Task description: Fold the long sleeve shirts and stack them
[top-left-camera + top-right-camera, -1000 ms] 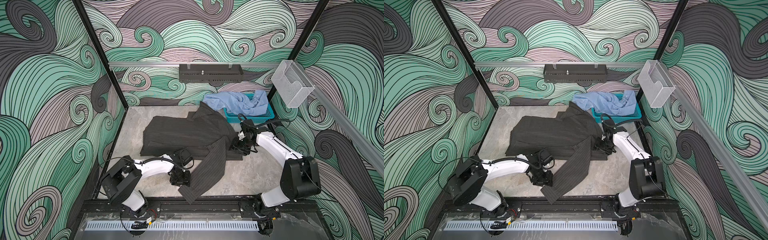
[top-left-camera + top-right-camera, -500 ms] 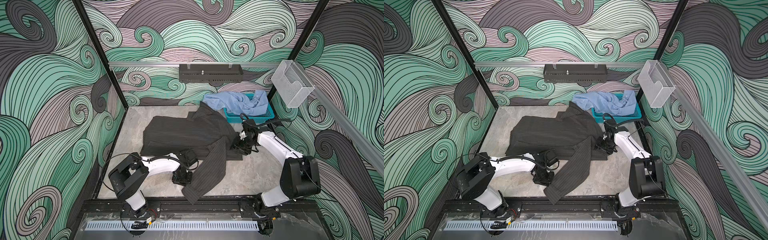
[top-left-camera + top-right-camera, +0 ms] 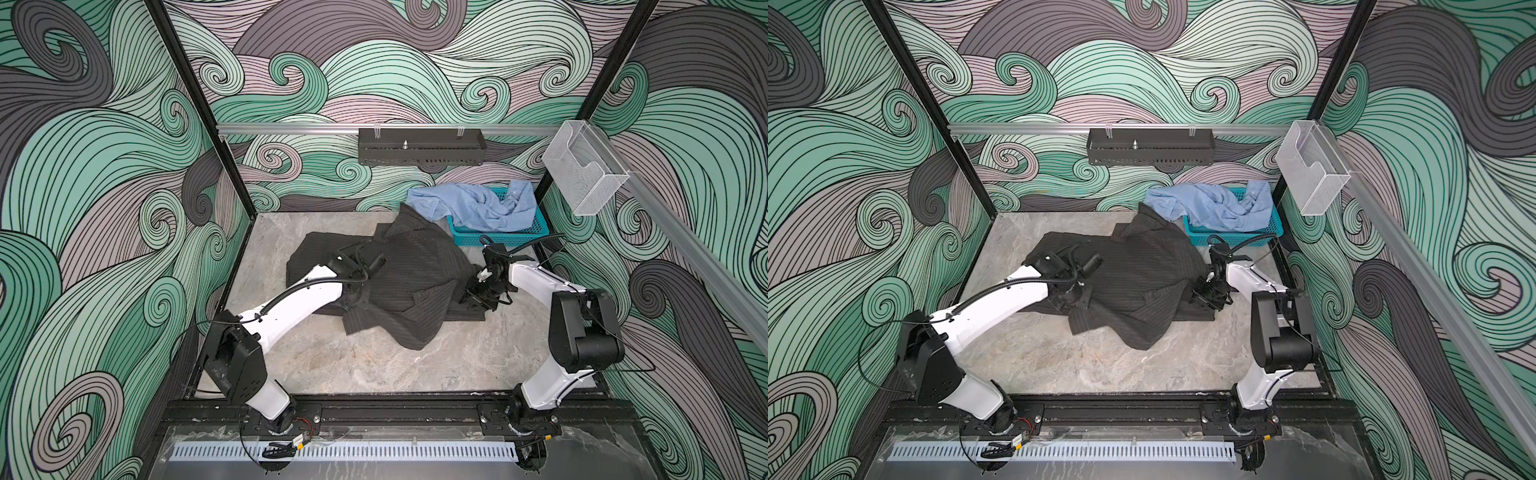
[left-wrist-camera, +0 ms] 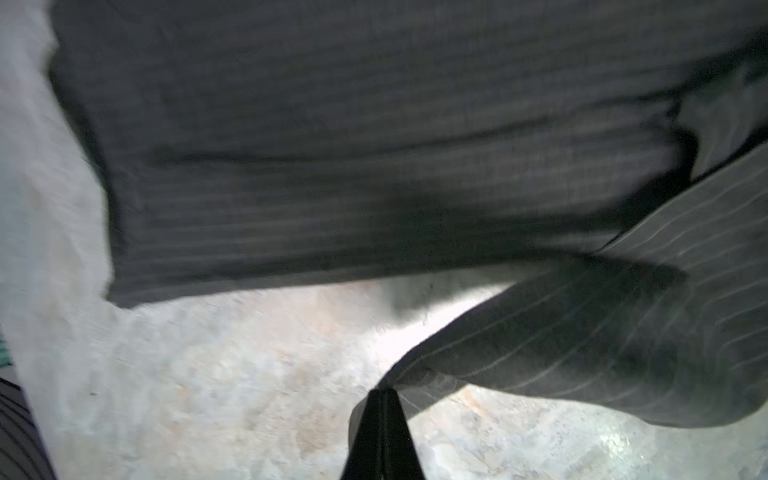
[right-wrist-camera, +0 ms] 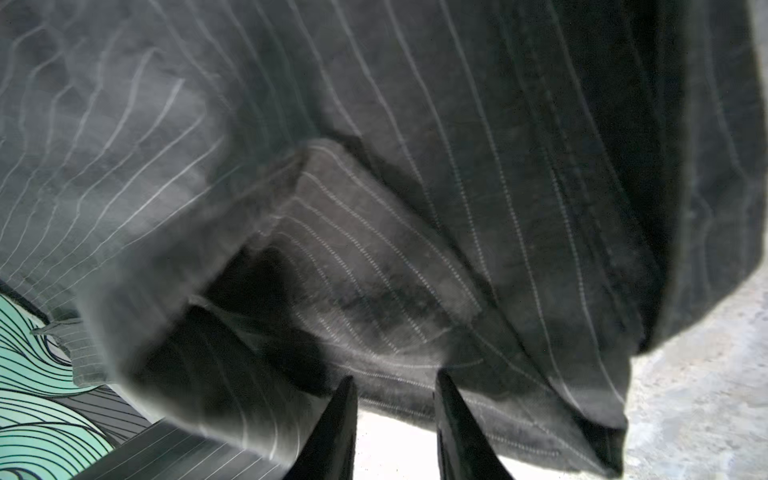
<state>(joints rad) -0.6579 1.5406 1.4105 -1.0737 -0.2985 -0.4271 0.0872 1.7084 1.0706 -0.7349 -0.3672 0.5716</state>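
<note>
Change: the pinstriped sleeve has been drawn back from the surface's front edge onto the dark shirt.
Left tool: clamped tight on the sleeve's edge.
Right tool: jaws partly apart at the shirt's right edge, nothing seen clamped.
Dark shirt: spread mid-surface.
Blue shirt: heaped in the basket, back right corner.

Grey marble tabletop, charcoal pinstripe shirt spread at ctr, teal basket at far-R corner

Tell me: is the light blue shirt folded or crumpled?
Crumpled, not folded: the light blue shirt lies bunched in the teal basket, one end hanging over its rim.
</note>
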